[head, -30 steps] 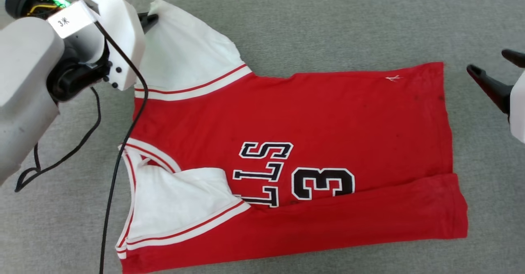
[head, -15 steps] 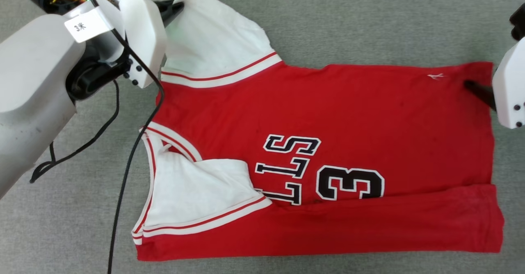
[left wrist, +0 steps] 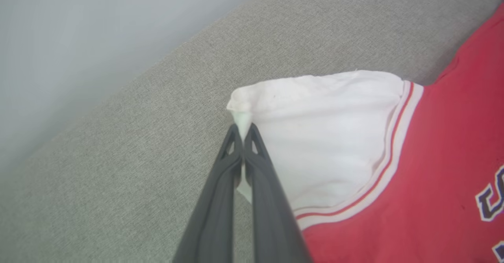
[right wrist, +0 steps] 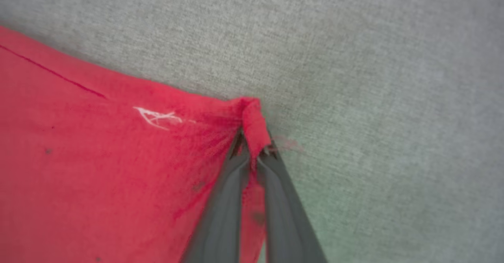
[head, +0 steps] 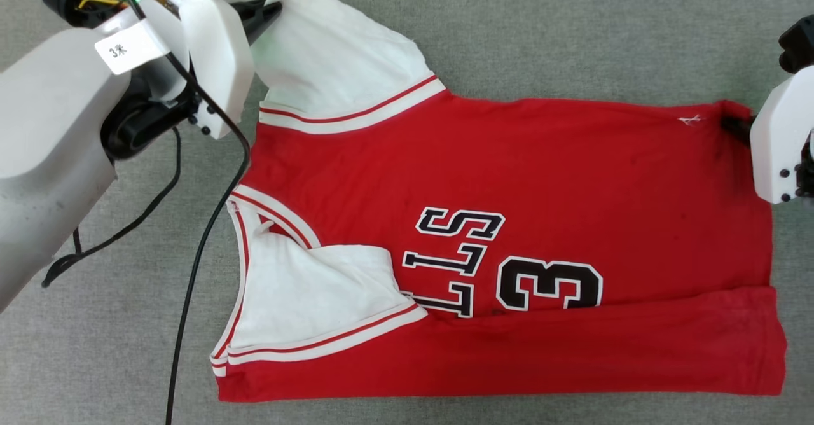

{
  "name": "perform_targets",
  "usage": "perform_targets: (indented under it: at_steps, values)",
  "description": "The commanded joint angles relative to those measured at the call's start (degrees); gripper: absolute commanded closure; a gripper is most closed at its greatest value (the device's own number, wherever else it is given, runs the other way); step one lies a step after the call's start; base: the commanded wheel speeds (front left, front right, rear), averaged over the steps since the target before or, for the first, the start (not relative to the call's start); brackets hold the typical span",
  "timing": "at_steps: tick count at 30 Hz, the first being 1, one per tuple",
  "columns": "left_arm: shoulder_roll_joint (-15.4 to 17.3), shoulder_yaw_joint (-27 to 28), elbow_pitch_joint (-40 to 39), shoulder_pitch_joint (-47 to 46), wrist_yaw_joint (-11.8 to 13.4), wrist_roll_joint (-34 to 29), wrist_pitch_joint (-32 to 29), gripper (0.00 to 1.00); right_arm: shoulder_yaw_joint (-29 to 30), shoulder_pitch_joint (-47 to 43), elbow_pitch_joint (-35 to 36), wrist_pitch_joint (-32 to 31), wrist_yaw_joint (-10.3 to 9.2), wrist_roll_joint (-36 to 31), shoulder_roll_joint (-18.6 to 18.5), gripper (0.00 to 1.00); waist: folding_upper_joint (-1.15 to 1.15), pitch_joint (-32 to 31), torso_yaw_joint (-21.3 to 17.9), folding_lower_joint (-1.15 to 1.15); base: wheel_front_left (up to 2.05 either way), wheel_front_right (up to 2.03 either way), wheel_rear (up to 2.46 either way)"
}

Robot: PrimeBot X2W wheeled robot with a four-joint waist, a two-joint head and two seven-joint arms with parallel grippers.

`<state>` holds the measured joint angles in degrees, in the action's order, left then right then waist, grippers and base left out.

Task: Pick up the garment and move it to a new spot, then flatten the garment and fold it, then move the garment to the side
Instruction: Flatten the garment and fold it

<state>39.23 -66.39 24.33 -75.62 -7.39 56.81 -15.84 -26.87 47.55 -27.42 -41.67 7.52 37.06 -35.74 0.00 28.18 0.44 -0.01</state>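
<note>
The garment lay spread on the gray cloth surface, reaching from left of center almost to the right edge of the head view. Along the bottom of the frame, its nearest long edge was folded up over the body as a red band. At lower left, a white sleeve with red-and-white striped trim lay folded in over the chest and hid part of the black lettering. The number 3 sat just right of the letters, a little below center. A black cable dropped from the left arm down the left side of the frame, close by the garment's left edge.

Higher up, at the right edge, the right gripper met the far hem corner, just right of a small white mark. In the right wrist view its fingers were drawn narrow, pinching that bunched red corner. At the upper left, the left gripper was clamped tight on the tip of the other white sleeve, which rose toward it in a peak.
</note>
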Motion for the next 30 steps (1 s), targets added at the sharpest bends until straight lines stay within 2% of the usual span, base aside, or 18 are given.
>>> perform_targets:
  at_steps: [1,6,12,19,30]
  values:
    - [0.27,-0.03,0.39,0.88,0.09,0.4,0.54,1.0,-0.91,-0.81,-1.84,1.52,-0.07,0.49,0.61,1.0,0.0,-1.11,-0.49,0.01,0.0,0.0,0.0]
    - [1.13,-0.46,0.57,3.52,0.28,0.76,2.17,1.0,-1.85,-1.01,-1.13,8.63,-0.08,1.97,0.52,1.0,0.0,-4.76,-1.27,0.01,0.0,0.0,0.0]
    - [3.04,-1.16,-1.88,8.97,1.66,1.6,4.18,1.0,-4.16,-4.98,0.92,14.85,-0.07,4.13,-1.0,1.0,0.0,-9.39,-1.49,0.01,0.0,0.0,0.0]
    - [6.0,-2.12,-6.93,16.48,5.03,3.31,6.29,1.0,-5.19,-11.08,2.86,19.22,-0.07,5.91,-3.11,1.0,0.0,-14.32,-1.24,0.01,0.0,0.0,0.0]
    - [8.89,-3.23,-14.32,29.73,10.72,7.65,10.44,1.0,-4.71,-22.77,7.65,23.47,-0.07,6.85,-4.7,1.0,0.0,-20.11,-0.33,0.01,0.0,0.0,0.0]
